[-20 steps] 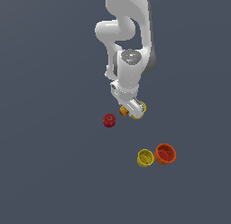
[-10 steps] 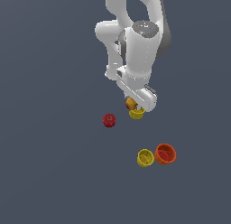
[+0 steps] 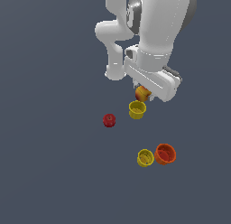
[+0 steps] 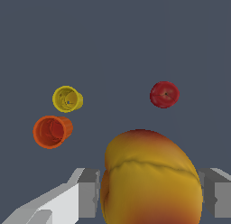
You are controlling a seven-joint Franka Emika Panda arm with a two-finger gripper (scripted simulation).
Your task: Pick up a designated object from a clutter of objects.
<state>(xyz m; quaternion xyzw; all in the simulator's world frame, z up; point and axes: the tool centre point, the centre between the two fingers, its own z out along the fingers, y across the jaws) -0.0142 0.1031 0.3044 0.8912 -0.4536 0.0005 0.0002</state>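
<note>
Fruit [image 4: 151, 198] clamped, arm raised

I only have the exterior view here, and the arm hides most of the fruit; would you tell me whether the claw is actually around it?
Observer: Yes. In the wrist view the orange-yellow fruit sits between the two fingers of the claw, one on each side.
Operator: Thank you. Do the fingers touch it?
Observer: Both sit right against its sides; I see no gap, though true contact is hard to confirm.
Operator: Is anything else close to the fruit?
Observer: The wrist view shows the red apple, one yellow cup and the orange cup all well apart from it.
</note>
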